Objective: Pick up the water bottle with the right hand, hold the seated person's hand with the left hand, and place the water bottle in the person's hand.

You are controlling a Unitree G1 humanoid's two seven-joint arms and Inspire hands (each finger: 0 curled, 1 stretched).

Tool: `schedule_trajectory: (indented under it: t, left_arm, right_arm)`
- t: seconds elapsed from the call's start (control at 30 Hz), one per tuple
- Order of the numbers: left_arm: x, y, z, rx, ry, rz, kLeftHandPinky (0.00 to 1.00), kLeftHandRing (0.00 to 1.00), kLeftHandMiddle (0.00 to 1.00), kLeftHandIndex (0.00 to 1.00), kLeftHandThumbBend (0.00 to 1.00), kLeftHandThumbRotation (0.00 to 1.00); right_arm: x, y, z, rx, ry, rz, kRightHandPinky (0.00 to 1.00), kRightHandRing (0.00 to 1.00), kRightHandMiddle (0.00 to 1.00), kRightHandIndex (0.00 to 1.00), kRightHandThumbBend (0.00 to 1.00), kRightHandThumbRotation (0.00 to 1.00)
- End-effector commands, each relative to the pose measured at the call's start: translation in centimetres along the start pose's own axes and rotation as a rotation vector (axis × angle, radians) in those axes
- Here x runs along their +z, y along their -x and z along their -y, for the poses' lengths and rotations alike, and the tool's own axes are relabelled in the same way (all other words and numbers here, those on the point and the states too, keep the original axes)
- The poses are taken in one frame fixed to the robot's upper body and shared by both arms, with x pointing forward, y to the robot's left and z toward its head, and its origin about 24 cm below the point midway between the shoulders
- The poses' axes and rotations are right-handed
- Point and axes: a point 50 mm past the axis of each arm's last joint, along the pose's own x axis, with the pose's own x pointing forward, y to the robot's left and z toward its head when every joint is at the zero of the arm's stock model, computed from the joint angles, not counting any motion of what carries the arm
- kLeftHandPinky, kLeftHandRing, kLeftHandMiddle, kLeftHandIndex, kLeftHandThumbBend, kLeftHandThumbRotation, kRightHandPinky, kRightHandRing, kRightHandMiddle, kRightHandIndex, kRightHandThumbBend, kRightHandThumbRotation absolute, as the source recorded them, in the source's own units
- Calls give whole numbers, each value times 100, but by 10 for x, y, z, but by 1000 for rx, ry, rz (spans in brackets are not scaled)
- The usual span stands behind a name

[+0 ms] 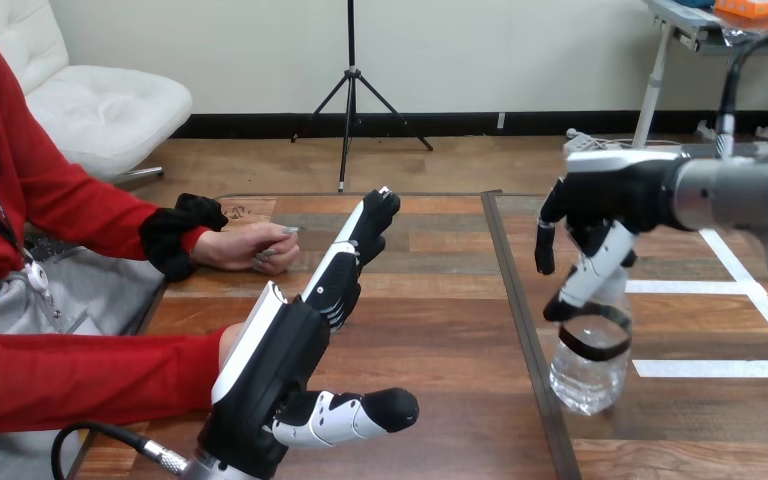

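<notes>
A clear water bottle (pixel 588 372) with a black band is held right of the table's centre seam. My right hand (pixel 600 215) comes in from the right above it, its fingers (pixel 582 285) curled down round the bottle's top and hiding the cap; one finger hangs apart to the left. My left hand (pixel 280 360) is at the lower left, open, with straight fingers pointing away and the thumb stretched to the right. The person's red-sleeved hand (pixel 228 343) lies just behind its palm, mostly hidden; I cannot tell whether they touch.
The person's other hand (pixel 252 247) rests as a loose fist on the wooden table (pixel 440 330) at the far left, with a black cuff at the wrist. White tape lines (pixel 720 367) mark the table's right part.
</notes>
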Motion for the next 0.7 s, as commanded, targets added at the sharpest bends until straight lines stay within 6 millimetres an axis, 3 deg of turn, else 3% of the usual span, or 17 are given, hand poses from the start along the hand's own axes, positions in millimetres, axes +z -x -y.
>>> schedule_trajectory:
  t: [0.0,0.3,0.67]
  left_arm:
    - [10,-30,-11,-20,-15,120,99,100,100,100,100,70]
    - [10,-31,-13,-26,-28,123,99,100,100,100,100,70]
    - [10,-30,-13,-24,-22,122,98,100,100,100,100,71]
  right_arm:
    - [41,88,36,-311,158,162,23,31,40,54,99,25]
    - [41,101,35,-378,152,184,23,32,41,57,97,27]
    - [37,106,30,-455,97,238,35,45,51,62,95,27]
